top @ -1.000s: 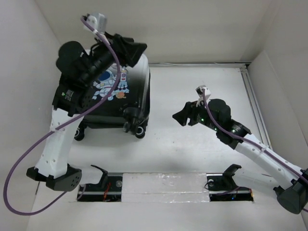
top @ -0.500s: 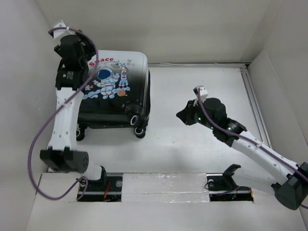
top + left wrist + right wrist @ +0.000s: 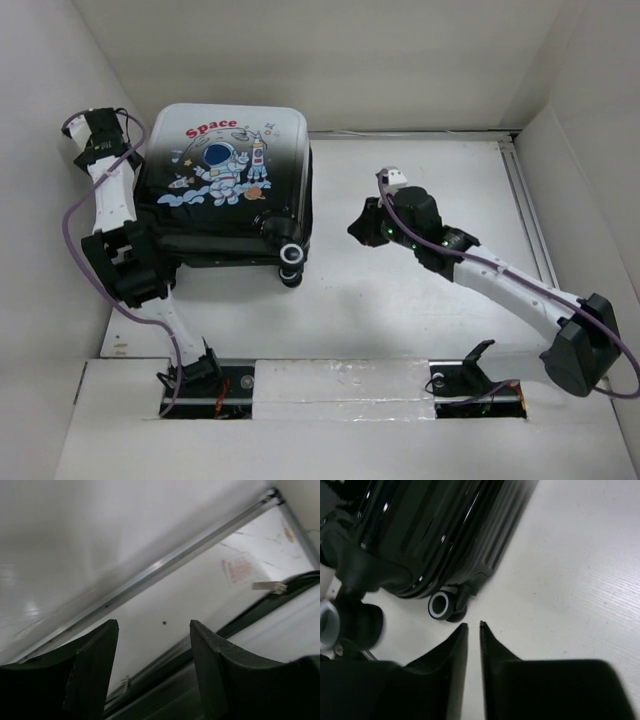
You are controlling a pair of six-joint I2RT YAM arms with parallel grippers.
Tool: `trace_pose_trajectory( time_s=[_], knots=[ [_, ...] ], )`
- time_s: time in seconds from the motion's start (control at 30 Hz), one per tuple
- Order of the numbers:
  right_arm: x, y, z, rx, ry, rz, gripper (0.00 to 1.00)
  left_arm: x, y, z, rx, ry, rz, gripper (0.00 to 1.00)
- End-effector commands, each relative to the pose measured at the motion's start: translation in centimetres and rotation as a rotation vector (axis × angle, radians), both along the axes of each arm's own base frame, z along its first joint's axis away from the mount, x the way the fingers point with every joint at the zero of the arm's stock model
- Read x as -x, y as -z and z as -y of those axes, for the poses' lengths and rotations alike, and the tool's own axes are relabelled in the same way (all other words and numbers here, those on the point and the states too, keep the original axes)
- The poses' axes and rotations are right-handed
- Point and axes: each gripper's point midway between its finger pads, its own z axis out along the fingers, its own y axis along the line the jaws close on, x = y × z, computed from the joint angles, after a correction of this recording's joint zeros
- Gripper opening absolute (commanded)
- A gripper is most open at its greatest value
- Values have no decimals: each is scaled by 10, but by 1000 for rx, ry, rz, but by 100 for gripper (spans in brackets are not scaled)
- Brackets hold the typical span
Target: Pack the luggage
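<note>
The luggage (image 3: pixel 228 190) lay closed, print up, in the table's (image 3: pixel 420 310) far left corner. Left fingers (image 3: pixel 92 670) stood spread and empty beside it. Right fingers (image 3: pixel 454 655), nearly pressed together and empty, hovered near a wheel (image 3: pixel 440 605). Opening seemed the step in hand, and next they'd need to reach the shell's seam.

Bright, soft light; glints on luggage (image 3: pixel 445 525)

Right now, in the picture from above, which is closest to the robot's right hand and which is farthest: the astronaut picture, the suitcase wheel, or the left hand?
1. The suitcase wheel, just left of the right hand.
2. The astronaut picture, farther left and back.
3. The left hand, far left, at the back.
</note>
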Motion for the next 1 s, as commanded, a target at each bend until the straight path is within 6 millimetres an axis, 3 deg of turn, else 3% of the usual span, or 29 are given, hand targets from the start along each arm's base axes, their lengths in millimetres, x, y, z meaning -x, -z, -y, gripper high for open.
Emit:
trace_pose_trajectory(
  time_s=[0.0,0.03,0.07,0.13,0.17,0.2,0.23,0.27,0.33,0.37,0.43,0.47,0.6,0.67,0.7,0.73,0.77,0.8,0.83,0.87,0.93,0.97],
  knots=[
    [-31,-41,-13,-58,51,122,27,-10,-11,5,-27,45,29,55],
    [-42,-28,-15,-32,70,99,32,-18,-2,9,-1,72,31,53],
    [-48,-28,-20,-33,70,100,34,-21,12,15,37,102,11,51],
    [-76,-34,-15,-28,130,113,35,-31,42,48,125,202,-29,48],
    [-89,-17,-17,-7,153,81,36,-38,50,58,136,232,-21,48],
    [-109,-29,-11,-23,194,108,36,-37,66,83,168,287,-45,48],
    [-120,-26,-9,-18,209,103,36,-35,71,88,183,304,-40,48],
    [-133,-10,-9,-4,228,72,38,-44,72,108,206,335,6,48],
    [-154,-6,-1,-10,257,59,39,-44,79,142,286,409,55,47],
    [-163,-11,0,-17,268,68,39,-32,92,168,324,450,47,45],
    [-173,-2,10,-10,288,54,39,-35,92,194,352,494,102,45],
    [-177,3,15,-3,299,46,39,-26,101,219,369,530,84,45],
    [-183,16,27,-7,289,9,39,-8,101,276,408,611,79,44],
    [-181,25,32,10,284,-9,39,-4,91,295,424,645,130,44],
    [-176,32,34,18,284,-22,39,7,96,306,463,647,128,44],
    [-175,26,41,19,291,-8,39,10,79,327,470,703,183,44],
    [-169,29,44,29,291,-23,39,17,77,342,489,733,192,44],
    [-172,26,58,30,325,-18,39,24,76,356,501,759,192,44],
    [-168,31,67,37,338,-28,39,43,77,386,515,811,175,44],
    [-167,20,74,32,346,-6,39,50,76,400,509,845,177,44],
    [-170,11,85,37,330,7,39,73,86,422,515,870,150,44],
    [-172,10,83,59,304,14,39,91,83,444,535,913,146,44]
  ],
)
